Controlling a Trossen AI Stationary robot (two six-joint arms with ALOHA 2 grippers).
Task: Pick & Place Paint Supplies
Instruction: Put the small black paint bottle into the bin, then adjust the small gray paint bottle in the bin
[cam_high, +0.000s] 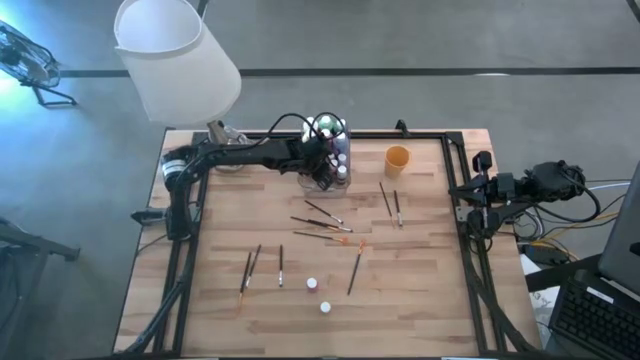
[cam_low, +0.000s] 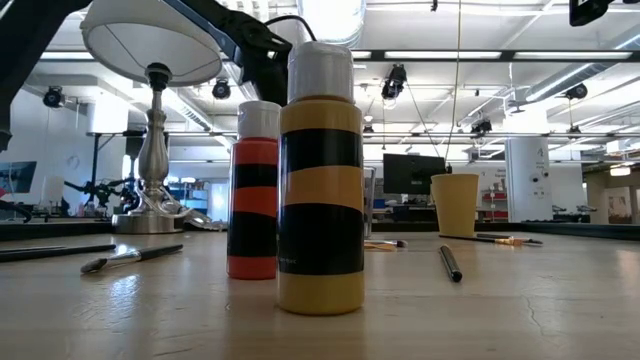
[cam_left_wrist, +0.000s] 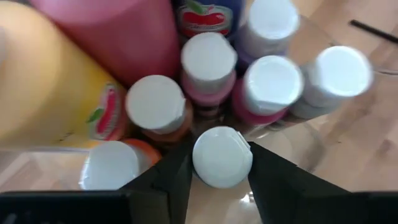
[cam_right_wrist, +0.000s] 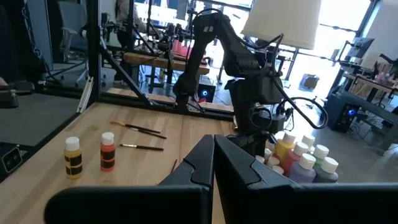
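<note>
A clear plastic box (cam_high: 327, 152) at the table's far middle holds several white-capped paint bottles (cam_left_wrist: 208, 62). My left gripper (cam_high: 322, 172) reaches into it from the left and above, part open around one bottle's white cap (cam_left_wrist: 222, 157). Two more bottles stand upright on their bases near the front edge: a yellow one (cam_low: 320, 200) and an orange-red one (cam_low: 255, 195). Several dark-handled paintbrushes (cam_high: 322, 224) lie flat across the table's middle. My right gripper (cam_right_wrist: 213, 149) waits shut, raised by the table's right edge (cam_high: 480, 190). My left gripper has the bottle's white cap (cam_left_wrist: 222, 157) between its two fingers, one finger (cam_left_wrist: 177, 174) on each side of the round cap. The fingers slant down from above. The bottle's body is hidden below the cap; it stands upright among the other bottles in the box.
An orange cup (cam_high: 397, 160) stands right of the box. A lamp with a white shade (cam_high: 175, 55) overhangs the far left corner. Larger yellow (cam_left_wrist: 43, 81) and pink (cam_left_wrist: 118, 31) bottles fill the box's far part. A black frame (cam_high: 462, 200) borders the table.
</note>
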